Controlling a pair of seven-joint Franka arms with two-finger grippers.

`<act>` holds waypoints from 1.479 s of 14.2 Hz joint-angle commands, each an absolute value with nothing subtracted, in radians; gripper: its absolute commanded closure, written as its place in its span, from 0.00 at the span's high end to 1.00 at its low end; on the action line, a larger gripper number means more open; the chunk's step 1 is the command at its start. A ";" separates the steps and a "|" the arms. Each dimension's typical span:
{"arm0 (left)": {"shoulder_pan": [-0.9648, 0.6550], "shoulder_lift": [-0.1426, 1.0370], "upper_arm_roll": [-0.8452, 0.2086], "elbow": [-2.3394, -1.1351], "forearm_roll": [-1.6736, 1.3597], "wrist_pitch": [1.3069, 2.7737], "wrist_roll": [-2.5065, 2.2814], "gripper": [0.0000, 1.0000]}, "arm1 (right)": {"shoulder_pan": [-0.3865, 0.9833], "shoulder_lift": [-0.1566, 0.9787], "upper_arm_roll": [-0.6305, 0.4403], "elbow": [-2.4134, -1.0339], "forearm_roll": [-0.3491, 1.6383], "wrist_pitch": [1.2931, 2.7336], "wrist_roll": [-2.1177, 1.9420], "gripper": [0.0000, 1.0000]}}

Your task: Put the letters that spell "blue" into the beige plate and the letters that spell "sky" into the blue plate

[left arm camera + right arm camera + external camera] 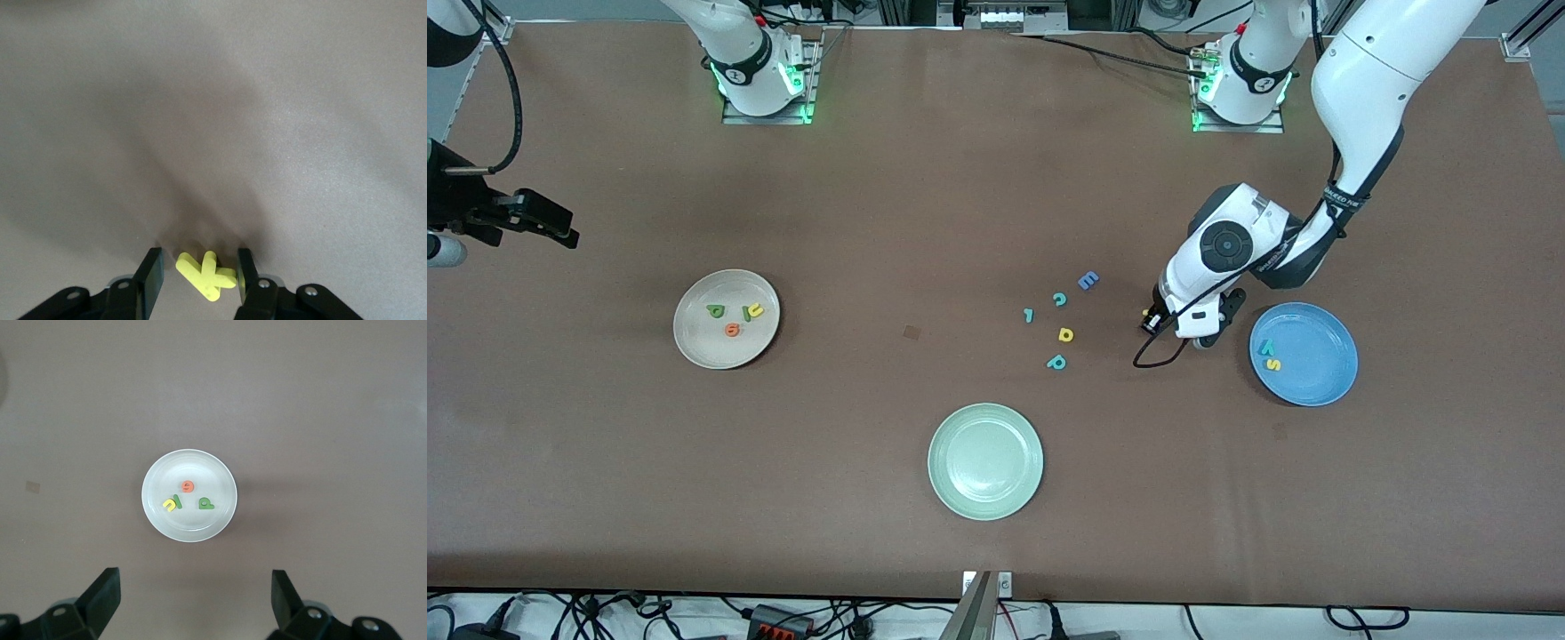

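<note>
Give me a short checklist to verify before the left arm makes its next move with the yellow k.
1. Yellow k between the left gripper fingers: ok.
2. Firm grip on it: cannot tell; gaps show beside the letter.
3. Blue plate beside that gripper, with free room: ok; only the teal y and yellow s lie in it.
4. Right gripper out of the way: ok; open, waiting high over the beige plate.
5. Beige plate holds b, l, u, e: ok.

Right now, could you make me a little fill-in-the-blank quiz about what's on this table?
1. The left gripper has its fingers around a yellow letter ___.
2. The blue plate holds ___ letters.
3. The orange e lies in the ___ plate.
4. The right gripper waits with fingers ___.

Missing words: k; two; beige; open
</note>
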State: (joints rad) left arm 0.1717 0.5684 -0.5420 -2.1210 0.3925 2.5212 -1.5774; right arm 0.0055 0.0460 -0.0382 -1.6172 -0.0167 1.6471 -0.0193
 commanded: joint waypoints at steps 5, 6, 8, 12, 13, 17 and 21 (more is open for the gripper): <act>0.173 0.569 -0.549 -2.138 0.426 2.526 -1.580 0.15 | 0.008 -0.029 -0.032 -1.727 -0.026 1.687 -0.021 1.00; 0.173 0.569 -0.549 -2.138 0.426 2.525 -1.580 0.15 | 0.008 -0.056 -0.032 -1.767 -0.026 1.706 -0.021 1.00; 0.173 0.568 -0.549 -2.138 0.428 2.525 -1.580 0.15 | 0.006 -0.090 -0.032 -1.802 -0.026 1.717 -0.021 1.00; 0.173 0.549 -0.610 -2.135 0.428 2.464 -1.589 0.20 | 0.006 -0.080 -0.032 -1.781 -0.028 1.706 -0.035 1.00; 0.170 0.534 -0.659 -2.128 0.428 2.391 -1.582 0.23 | 0.005 -0.075 -0.032 -1.775 -0.026 1.704 -0.037 1.00; 0.185 0.523 -0.807 -2.082 0.431 2.137 -1.390 0.40 | 0.003 -0.072 -0.034 -1.773 -0.026 1.704 -0.037 1.00; 0.183 0.531 -0.813 -2.082 0.431 2.154 -1.129 0.53 | 0.005 -0.072 -0.034 -1.773 -0.026 1.704 -0.032 1.00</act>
State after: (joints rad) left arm 0.1757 0.5273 -0.8040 -2.0839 0.4066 2.1561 -1.2122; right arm 0.0064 -0.0613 -0.0379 -1.7608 -0.0167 1.6923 -0.0205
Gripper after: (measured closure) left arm 0.489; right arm 0.000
